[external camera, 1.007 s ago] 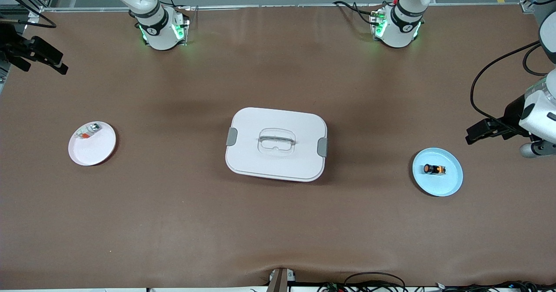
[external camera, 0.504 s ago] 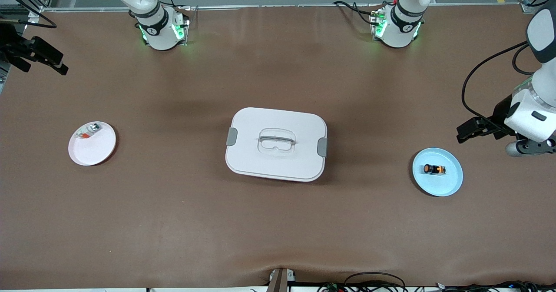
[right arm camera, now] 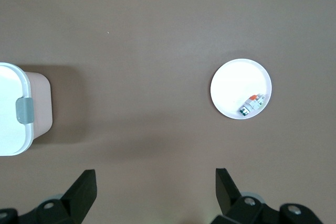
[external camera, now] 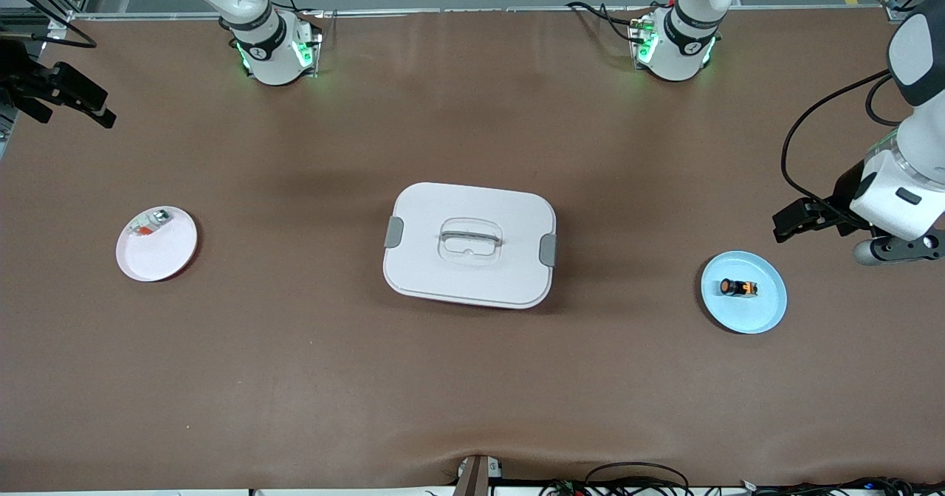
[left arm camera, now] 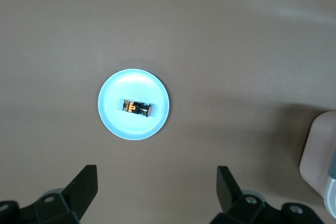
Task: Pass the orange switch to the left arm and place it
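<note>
A light blue plate (external camera: 744,292) at the front view's lower right holds the orange switch (external camera: 738,288), lying on its side: a tiny black cylinder with an orange face and band. A white plate (external camera: 156,243) at centre left holds a small silvery-white part (external camera: 150,223). The closed white box (external camera: 469,244) sits mid-frame. Since a second ago, the left gripper (external camera: 788,225) has shifted toward the frame's centre above the blue plate, fingers spread, holding nothing. The right gripper (external camera: 81,103) waits at upper left, fingers released.
</note>
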`<state>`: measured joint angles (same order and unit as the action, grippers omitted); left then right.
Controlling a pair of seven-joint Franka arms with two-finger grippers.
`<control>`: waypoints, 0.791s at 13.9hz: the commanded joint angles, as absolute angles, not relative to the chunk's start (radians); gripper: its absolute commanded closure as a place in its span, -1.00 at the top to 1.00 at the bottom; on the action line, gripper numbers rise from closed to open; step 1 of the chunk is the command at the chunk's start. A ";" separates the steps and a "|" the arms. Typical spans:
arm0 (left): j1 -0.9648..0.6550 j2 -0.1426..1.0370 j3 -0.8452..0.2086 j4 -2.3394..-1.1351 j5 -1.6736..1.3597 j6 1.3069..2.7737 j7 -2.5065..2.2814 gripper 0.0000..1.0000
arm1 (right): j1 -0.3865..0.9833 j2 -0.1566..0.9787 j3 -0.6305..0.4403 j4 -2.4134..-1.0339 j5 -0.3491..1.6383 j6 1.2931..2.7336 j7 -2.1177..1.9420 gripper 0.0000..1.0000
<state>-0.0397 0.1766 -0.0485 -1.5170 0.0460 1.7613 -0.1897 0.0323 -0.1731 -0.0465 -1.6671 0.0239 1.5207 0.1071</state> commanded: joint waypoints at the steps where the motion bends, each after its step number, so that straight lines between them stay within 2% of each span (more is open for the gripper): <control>1: -0.074 0.155 0.002 -1.514 0.028 1.735 -0.164 1.00 | 0.025 -0.170 -0.038 -1.654 0.023 1.517 0.114 1.00; 11: -0.035 0.107 -0.017 -1.575 0.029 1.776 -0.077 1.00 | 0.023 -0.170 -0.040 -1.654 0.020 1.519 0.114 1.00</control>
<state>-0.0535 0.1482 -0.0139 -1.5315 0.0460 1.7571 -0.1100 0.0323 -0.1731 -0.0466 -1.6671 0.0231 1.5214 0.1071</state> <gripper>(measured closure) 0.000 0.000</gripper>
